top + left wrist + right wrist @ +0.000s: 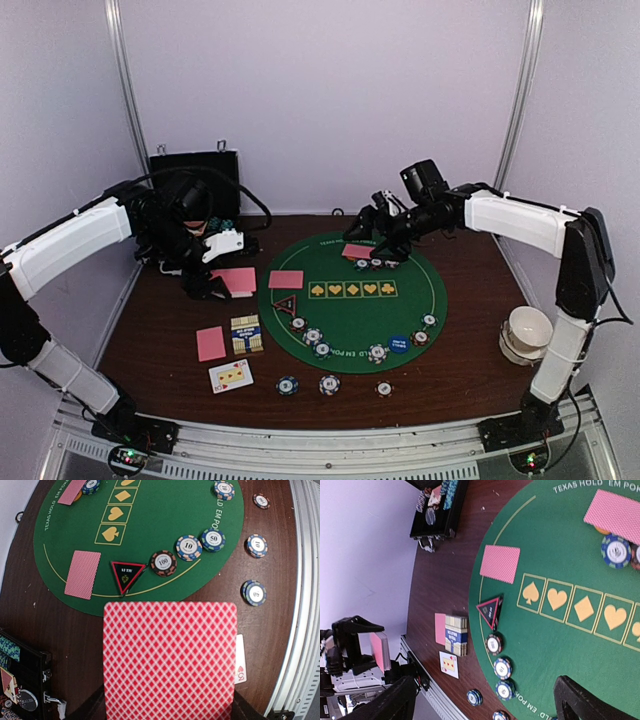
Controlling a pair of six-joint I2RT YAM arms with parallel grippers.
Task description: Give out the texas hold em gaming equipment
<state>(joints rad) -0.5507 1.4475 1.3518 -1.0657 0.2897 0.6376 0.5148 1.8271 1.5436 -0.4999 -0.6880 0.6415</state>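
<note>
Front wood, chips: three loose chips, spaced apart along the near table edge, off the mat.
Front wood, cards: one face-up card, one face-down card, and one card box just beside the face-down card.
Mat, near arc: six rim chips and one blue button follow the curve of the green mat. One triangle marker sits at the left end.
Mat, left: one mat card, face down, lying alone.
Left gripper: clamped on a deck of cards, back up, above the wood left of the mat.
Right gripper: fingers spread wide, holding nothing, above the mat's far edge.
Mat, far: one far card partly covers an orange button. At least two far chips lie beside it.
Edges: white cup at the right table edge, well apart from the mat. Black case, lid raised, at the far left by the wall.
Open room: bare wood between the mat and the cup.
Surface, room: dark brown table, with pale walls around it.
</note>
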